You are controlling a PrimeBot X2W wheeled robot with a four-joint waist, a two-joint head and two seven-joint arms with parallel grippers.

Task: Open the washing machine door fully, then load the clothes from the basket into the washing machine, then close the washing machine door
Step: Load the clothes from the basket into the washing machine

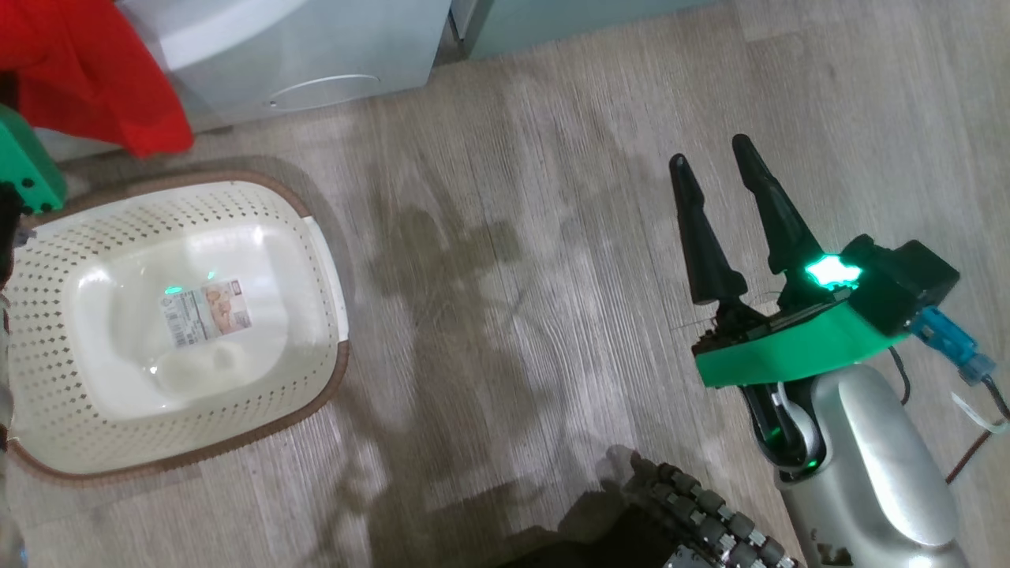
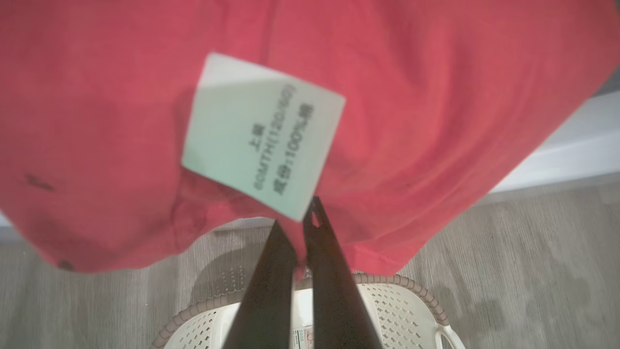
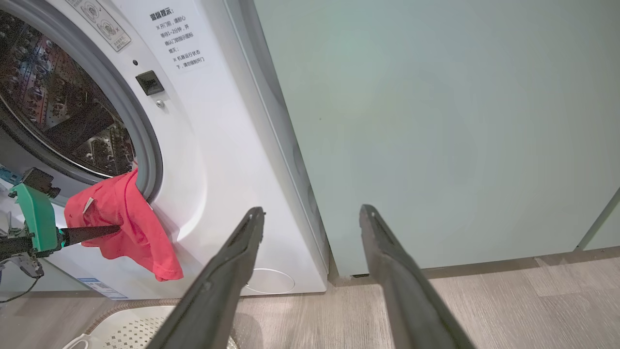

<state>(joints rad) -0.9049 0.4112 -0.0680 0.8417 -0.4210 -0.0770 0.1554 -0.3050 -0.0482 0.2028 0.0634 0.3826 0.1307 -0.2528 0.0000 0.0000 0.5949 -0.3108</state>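
My left claw [image 2: 296,213] pinches clothes [image 2: 387,121] at washing machine [image 3: 203,169] mouth, mostly hanging outside it (right claw [image 3: 312,211] open, idle); release now = prob slides out.

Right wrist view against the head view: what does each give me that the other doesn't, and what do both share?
Right wrist, not head: the steel drum through the open mouth, the clothes hanging over the grey gasket, the left gripper shut on them. Head, not right wrist: the bare bottom of the basket with its label sticker. Both: the clothes, the round flap of the washing machine, the basket's rim, the open right gripper, the wood floor.
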